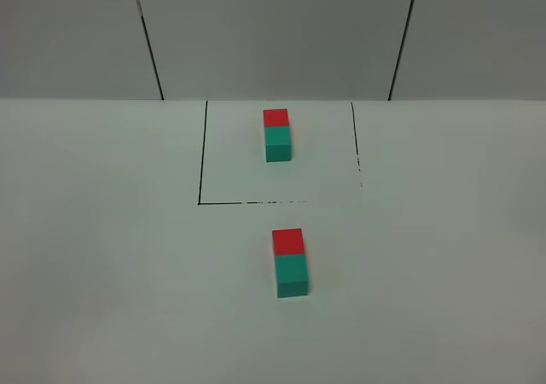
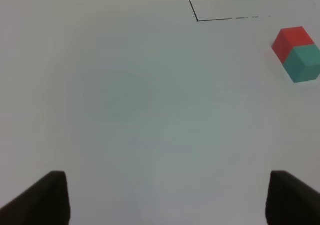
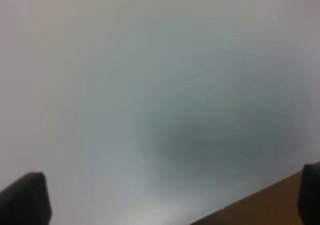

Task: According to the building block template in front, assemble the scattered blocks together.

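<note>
We've got loads of bare table (image 1: 102, 256) on both sides, so a gripper can pass either way. Only two things stand in the middle: the scattered blocks (image 1: 290, 262), red touching teal, and farther back the building block template (image 1: 276, 134) inside the black outline (image 1: 200, 154), well apart.
</note>
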Tool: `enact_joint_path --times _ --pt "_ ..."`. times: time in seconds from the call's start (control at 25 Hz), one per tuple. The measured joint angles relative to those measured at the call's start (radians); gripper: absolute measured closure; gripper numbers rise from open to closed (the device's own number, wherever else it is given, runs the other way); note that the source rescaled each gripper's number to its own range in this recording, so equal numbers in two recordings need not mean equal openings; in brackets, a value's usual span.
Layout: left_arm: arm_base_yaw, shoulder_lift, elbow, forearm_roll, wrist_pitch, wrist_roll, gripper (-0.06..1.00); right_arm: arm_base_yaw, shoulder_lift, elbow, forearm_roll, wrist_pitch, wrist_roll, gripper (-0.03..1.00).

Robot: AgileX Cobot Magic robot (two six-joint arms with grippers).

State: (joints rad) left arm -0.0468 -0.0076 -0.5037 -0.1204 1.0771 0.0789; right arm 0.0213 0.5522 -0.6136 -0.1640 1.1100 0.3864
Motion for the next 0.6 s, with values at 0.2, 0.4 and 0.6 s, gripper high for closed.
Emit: enact_joint_path --times 0.2,0.4,0.6 --pt "0.000 0.000 0.000 0.000 0.000 0.000 0.27 0.001 -0.236 0.013 -0.001 0.041 -0.017 -0.03" --pt "0.000 0.000 0.000 0.001 0.000 0.000 0.27 0.001 -0.370 0.022 -0.002 0.040 -0.033 -0.03" --pt "0.000 0.000 0.000 0.001 0.000 0.000 0.27 0.001 -0.462 0.087 0.047 -0.021 -0.041 -0.03"
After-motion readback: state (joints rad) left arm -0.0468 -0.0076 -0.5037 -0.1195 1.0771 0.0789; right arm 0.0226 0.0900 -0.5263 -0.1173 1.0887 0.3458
